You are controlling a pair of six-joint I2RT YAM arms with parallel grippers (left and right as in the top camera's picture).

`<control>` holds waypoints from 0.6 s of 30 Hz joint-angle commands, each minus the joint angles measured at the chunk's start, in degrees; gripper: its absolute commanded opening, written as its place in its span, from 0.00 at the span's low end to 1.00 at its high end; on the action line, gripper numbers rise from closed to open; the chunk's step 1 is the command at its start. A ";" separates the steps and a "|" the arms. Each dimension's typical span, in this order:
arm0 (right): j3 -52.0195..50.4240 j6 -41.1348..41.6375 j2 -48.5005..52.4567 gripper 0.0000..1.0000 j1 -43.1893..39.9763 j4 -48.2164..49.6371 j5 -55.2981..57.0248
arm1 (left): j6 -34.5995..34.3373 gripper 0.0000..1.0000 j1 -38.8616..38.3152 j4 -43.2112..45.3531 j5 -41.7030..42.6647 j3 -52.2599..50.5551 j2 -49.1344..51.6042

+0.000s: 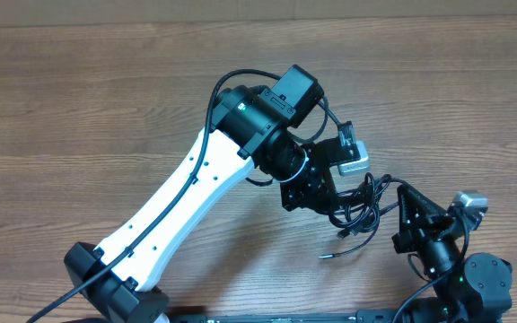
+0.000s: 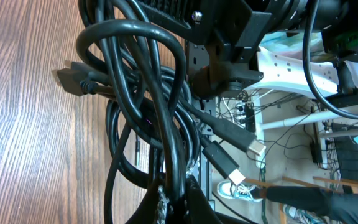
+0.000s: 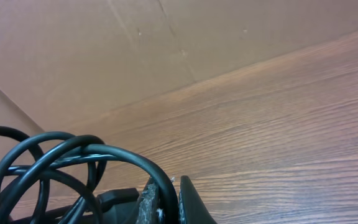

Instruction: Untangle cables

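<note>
Closest to the overhead lens rises the white-shelled, black-jointed left arm [image 1: 187, 193], running from the near left edge up and across the brown wood-grain table [image 1: 79, 99]. Its left gripper [image 1: 330, 208] points down right of centre, with the jaws together and clamped on the thin black flexible cables [image 1: 362, 205]. Left wrist view: the fingers [image 2: 188, 202] pinch one strand at the bottom of the frame, while glossy loops [image 2: 135, 93] cross over each other in a knot above them. Two silver-tipped plug ends [image 2: 255, 148] hang out of that knot to the right. The bundle sits between the two grippers, right of table centre, held up off the table. One loose end [image 1: 339, 253] hangs in the air on the near side. Further right, the black right gripper [image 1: 402, 199] reaches in from the near right corner, jaws likewise closed on the cables. Right wrist view: looped strands [image 3: 48, 158] arc into the pinched fingertips [image 3: 188, 202], with bare table and a plain brown cardboard wall [image 3: 73, 50] beyond.
</note>
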 commanded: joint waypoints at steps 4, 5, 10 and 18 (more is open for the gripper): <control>0.20 -4.48 -0.13 0.04 -1.29 0.37 8.04 | 0.94 0.04 0.83 -2.58 -0.57 0.46 -1.49; 0.20 -5.22 -0.13 0.04 -1.27 0.37 8.04 | 0.96 0.04 0.83 -2.91 -0.57 0.46 -1.49; 0.20 -6.47 -0.13 0.06 -1.27 0.55 8.02 | 2.91 0.04 0.72 -5.70 -0.52 0.46 -1.49; 0.20 -12.33 -0.13 0.05 -1.27 1.90 -1.09 | 4.37 0.04 0.72 -6.71 -0.52 0.46 -1.49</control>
